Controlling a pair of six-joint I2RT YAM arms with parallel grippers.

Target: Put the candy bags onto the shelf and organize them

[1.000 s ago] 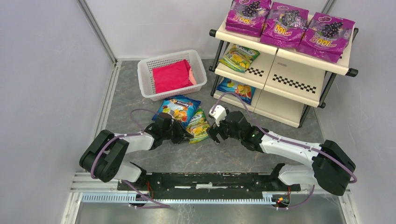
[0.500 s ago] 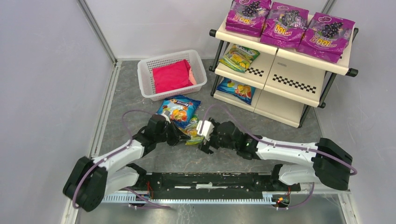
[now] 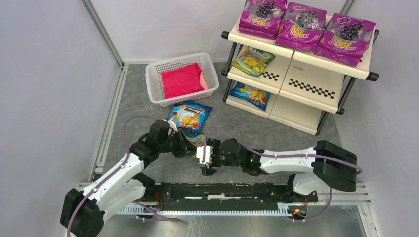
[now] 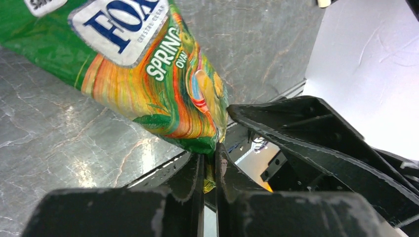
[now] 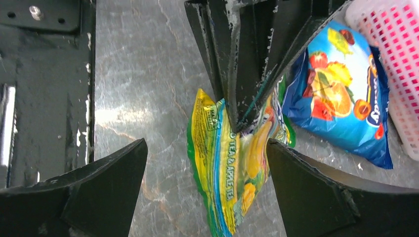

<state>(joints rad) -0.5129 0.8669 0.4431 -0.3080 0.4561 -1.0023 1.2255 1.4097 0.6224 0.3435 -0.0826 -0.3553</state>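
Observation:
My left gripper (image 3: 189,146) is shut on the edge of a green-yellow lemon candy bag (image 4: 148,74) and holds it hanging above the table; in the left wrist view (image 4: 210,165) the bag's seam is pinched between the jaws. In the top view the bag (image 3: 197,139) is mostly hidden by the arms. My right gripper (image 3: 202,159) is open, and in the right wrist view (image 5: 207,190) its jaws stand wide on either side of the bag (image 5: 232,173) without touching it. A blue candy bag (image 3: 188,116) lies on the table. The shelf (image 3: 301,81) holds three purple bags (image 3: 304,22) on top.
A green-yellow bag (image 3: 253,60) lies on the shelf's middle tier and a blue bag (image 3: 249,94) on the bottom tier, both at the left. A white lattice basket (image 3: 154,89) with a pink cloth (image 3: 182,80) stands behind the blue bag. The blue bag (image 5: 341,94) lies close beside the held bag.
My left gripper has lifted the green-yellow bag off the table and drawn it nearer. My right gripper has moved left and nearer, and its open jaws now straddle the bag.

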